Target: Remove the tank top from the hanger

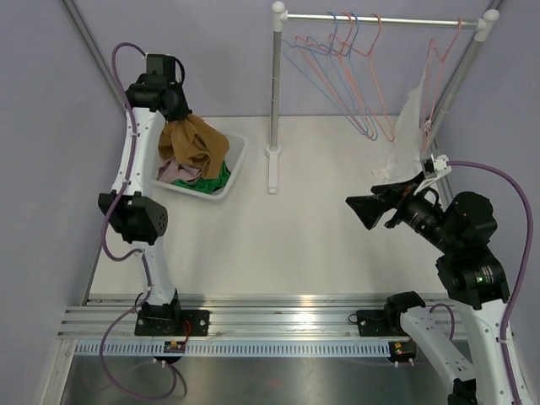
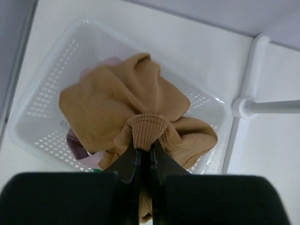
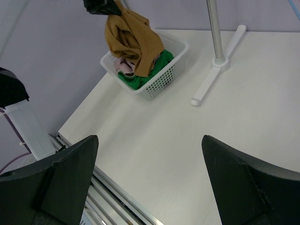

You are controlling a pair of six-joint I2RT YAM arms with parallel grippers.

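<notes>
The left gripper (image 2: 145, 154) clenched a tan ribbed tank top (image 2: 126, 101) above the white basket (image 1: 238, 165) at the white table's (image 1: 295, 245) far left. The right gripper (image 3: 150, 178) gaped wide between lavender walls (image 1: 42, 126).

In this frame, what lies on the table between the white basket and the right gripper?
The clothes rack's white foot, its pole rising from it, sits between basket and right gripper; otherwise bare table. The top view shows it.

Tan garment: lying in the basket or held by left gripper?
Held. The left gripper is shut on the tan garment, ribbed edge pinched; it hangs bunched over the white basket.
</notes>
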